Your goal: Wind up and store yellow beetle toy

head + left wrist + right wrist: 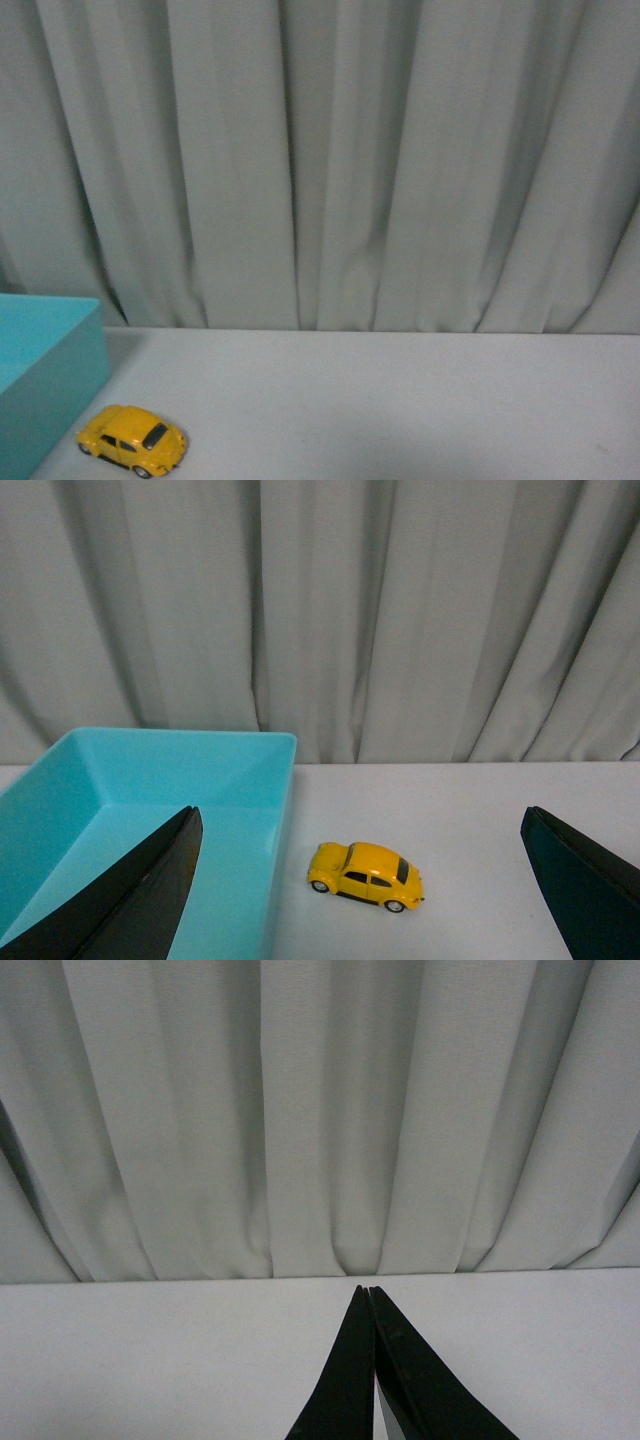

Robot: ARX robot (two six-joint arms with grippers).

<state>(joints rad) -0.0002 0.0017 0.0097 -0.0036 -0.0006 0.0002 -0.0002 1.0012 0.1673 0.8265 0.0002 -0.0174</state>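
Note:
The yellow beetle toy (pixel 132 439) stands on its wheels on the white table, close beside the teal box (pixel 40 370). In the left wrist view the yellow beetle toy (pixel 366 875) sits just off the teal box's (pixel 150 780) outer wall, ahead of my left gripper (pixel 360 830) and between its wide-open black fingers (pixel 140 895). Nothing is held there. My right gripper (pixel 367 1290) is shut with its two black fingers pressed together over bare table, holding nothing. Neither arm shows in the front view.
A grey pleated curtain (pixel 330 160) hangs along the table's far edge. The white table (pixel 400 400) stretches to the right of the toy. The teal box is open-topped and nothing shows inside it.

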